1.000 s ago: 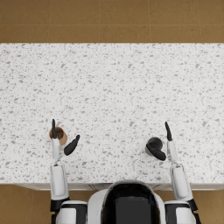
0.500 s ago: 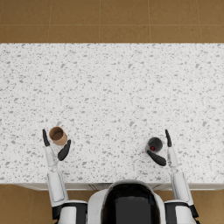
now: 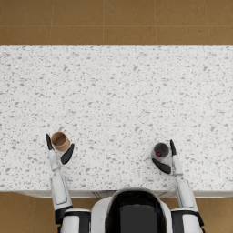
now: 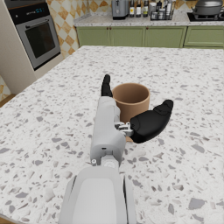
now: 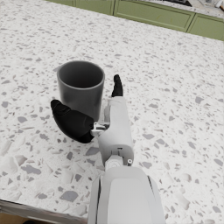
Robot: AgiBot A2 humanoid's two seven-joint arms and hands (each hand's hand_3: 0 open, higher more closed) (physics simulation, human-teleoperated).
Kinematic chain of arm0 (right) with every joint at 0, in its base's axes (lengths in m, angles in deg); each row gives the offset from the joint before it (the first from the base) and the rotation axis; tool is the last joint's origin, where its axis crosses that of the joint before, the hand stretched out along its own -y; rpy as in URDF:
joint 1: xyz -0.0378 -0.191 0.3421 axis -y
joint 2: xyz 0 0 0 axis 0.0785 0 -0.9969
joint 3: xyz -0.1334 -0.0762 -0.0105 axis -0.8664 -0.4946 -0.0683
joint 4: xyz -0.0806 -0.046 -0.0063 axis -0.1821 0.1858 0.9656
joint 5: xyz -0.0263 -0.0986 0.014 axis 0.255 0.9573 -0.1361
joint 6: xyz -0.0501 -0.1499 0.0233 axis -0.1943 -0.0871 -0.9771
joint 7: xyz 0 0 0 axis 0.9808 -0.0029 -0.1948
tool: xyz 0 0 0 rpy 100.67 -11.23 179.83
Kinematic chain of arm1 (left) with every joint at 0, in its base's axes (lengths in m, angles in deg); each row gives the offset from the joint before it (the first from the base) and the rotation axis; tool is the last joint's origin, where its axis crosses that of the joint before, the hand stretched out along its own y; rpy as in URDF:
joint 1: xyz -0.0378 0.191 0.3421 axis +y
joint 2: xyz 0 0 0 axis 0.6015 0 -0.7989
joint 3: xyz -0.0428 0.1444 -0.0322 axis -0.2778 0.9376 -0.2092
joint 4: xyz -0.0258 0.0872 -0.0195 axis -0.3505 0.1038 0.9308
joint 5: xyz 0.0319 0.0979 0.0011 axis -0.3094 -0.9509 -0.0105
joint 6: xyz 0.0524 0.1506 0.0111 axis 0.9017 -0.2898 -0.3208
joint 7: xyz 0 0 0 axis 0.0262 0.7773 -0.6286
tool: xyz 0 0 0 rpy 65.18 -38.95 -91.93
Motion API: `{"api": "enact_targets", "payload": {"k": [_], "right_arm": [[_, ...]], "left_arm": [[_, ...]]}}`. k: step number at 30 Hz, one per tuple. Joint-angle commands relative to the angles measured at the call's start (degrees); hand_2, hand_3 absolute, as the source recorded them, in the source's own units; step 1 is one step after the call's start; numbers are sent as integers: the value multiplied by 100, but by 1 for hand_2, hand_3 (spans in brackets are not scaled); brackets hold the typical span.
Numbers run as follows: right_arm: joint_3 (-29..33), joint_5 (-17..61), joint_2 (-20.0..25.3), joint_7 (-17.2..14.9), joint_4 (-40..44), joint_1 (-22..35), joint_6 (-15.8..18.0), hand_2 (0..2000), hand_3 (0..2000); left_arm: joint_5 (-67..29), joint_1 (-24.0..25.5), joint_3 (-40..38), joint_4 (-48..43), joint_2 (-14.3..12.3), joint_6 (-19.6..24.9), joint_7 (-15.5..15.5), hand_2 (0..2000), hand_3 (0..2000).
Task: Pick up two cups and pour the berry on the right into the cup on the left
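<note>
Near the front left edge of the speckled white table [image 3: 118, 91], the brown cup [image 3: 60, 140] stands upright, its mouth open and, in the left wrist view, showing nothing inside. Around it sits the left hand [image 3: 58, 148]: one dark finger rises along the cup's far side and the thumb curves in at the other, so the cup stands between them. The fingers are spread, and the left wrist view shows the thumb just beside the cup wall; whether it truly presses the cup cannot be told, and the cup rests on the table.

Well apart, toward the front right, the dark grey cup [image 3: 160, 150] stands upright too, with a red berry [image 3: 158, 154] visible inside it from the head view. The right hand [image 3: 166, 158] brackets this cup the same way, thumb low beside its wall, a finger straight up along the other side, fingers apart. Firm contact cannot be confirmed here either.

Beyond the table, the left wrist view shows an oven [image 4: 37, 35] and green cabinets [image 4: 148, 36].
</note>
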Motion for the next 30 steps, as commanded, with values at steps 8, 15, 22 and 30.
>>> {"api": "enact_targets", "payload": {"k": [8,15,22,30], "right_arm": [[-76,2,167,21,375,297,-1,0,0],[-167,2,230,39,202,412,-8,0,0],[-185,1,299,-5,-45,387,347,2000,1280],[-132,1,545,21,-307,811,372,2000,1280]], "left_arm": [[0,-576,283,1082,52,-17,-2,0,0],[-1,-861,285,1618,52,-31,-21,0,0],[-2,-1064,317,1942,102,220,-55,2000,1280],[-1,-578,921,49,32,216,-36,2000,1280]]}}
